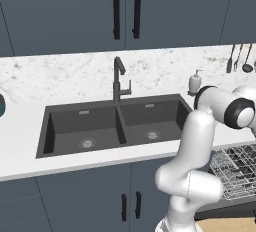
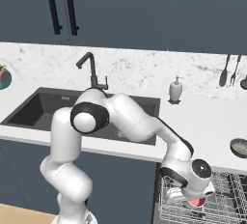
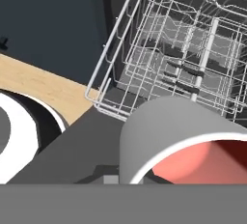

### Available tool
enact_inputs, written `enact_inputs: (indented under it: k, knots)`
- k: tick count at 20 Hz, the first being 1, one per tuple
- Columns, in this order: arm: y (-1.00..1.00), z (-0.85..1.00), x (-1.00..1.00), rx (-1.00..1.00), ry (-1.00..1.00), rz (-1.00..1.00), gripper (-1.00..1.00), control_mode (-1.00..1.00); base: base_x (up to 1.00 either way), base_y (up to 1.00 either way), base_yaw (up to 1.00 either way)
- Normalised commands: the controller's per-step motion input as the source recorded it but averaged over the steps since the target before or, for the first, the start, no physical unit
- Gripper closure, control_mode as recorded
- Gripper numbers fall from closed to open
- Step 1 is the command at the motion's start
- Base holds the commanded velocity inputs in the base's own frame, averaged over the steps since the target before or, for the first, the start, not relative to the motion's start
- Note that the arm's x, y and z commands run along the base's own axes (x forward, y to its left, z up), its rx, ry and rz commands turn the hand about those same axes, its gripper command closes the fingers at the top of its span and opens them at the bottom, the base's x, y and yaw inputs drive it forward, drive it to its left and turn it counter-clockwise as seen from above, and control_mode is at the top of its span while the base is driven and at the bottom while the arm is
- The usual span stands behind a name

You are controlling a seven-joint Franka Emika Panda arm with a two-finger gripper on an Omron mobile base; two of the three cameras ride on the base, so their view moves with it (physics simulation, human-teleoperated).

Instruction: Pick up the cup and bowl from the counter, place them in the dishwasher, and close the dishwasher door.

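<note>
My gripper [image 2: 193, 199] hangs low over the open dishwasher's wire rack [image 2: 224, 203], shut on the cup [image 3: 183, 141]. The cup is grey outside and red inside; its red shows just under the hand [image 2: 196, 202]. In the hand view the cup looms close, its wall between my fingertips. Behind it lie the silver-grey rack [image 3: 178, 59] and the lowered dark grey dishwasher door [image 3: 77, 146]. The bowl [image 2: 240, 147], dark grey, rests on the white counter at the far right, apart from the arm. The rack [image 1: 235, 171] also shows beside the arm's elbow.
A dark double sink [image 1: 115, 126] with a black faucet [image 1: 118, 78] sits left of the dishwasher. A white soap dispenser [image 2: 175, 91] stands at the backsplash and utensils [image 2: 230, 71] hang on the wall. A teal pot [image 2: 4, 78] is far left. Wood floor [image 3: 43, 90] lies beside the door.
</note>
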Motion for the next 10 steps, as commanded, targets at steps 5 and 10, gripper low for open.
enact_inputs:
  k: [5,10]
  knots:
    - [0.00,-0.32,-0.07,0.13,-0.17,0.00,1.00,-1.00,0.00,0.00,0.00]
    - [-0.21,0.46,0.09,0.23,-0.11,0.00,1.00,-1.00,0.00,0.00,0.00]
